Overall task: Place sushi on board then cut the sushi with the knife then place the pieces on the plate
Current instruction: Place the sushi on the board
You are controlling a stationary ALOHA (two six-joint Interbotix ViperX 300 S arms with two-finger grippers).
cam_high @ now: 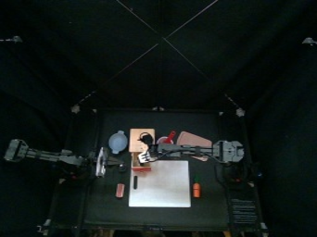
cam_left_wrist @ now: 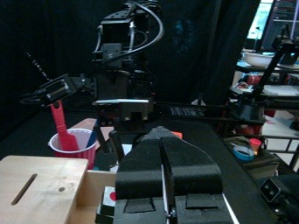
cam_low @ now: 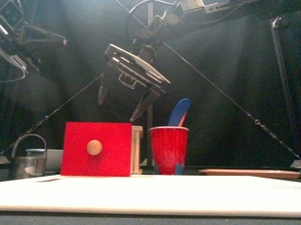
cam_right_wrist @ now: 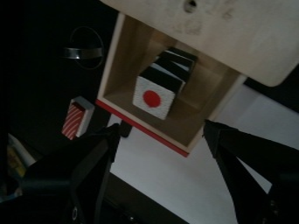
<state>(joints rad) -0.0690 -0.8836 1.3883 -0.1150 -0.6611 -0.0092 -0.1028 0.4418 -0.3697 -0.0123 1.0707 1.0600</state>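
The sushi roll [cam_right_wrist: 160, 83] lies in the open drawer [cam_low: 97, 149] of the wooden box [cam_high: 140, 139], toward the back edge of the worktop [cam_high: 106, 208]. It is not on the white board [cam_high: 161, 183] by the front edge. The right hand [cam_right_wrist: 163, 140] hangs over the drawer, jaws apart and empty. The left hand [cam_left_wrist: 166, 144] hovers near the left edge, jaws together. A red cup [cam_low: 168, 148] stands just beside the box.

Probably a robot lab: black curtains [cam_high: 158, 37] around a table [cam_high: 106, 208].
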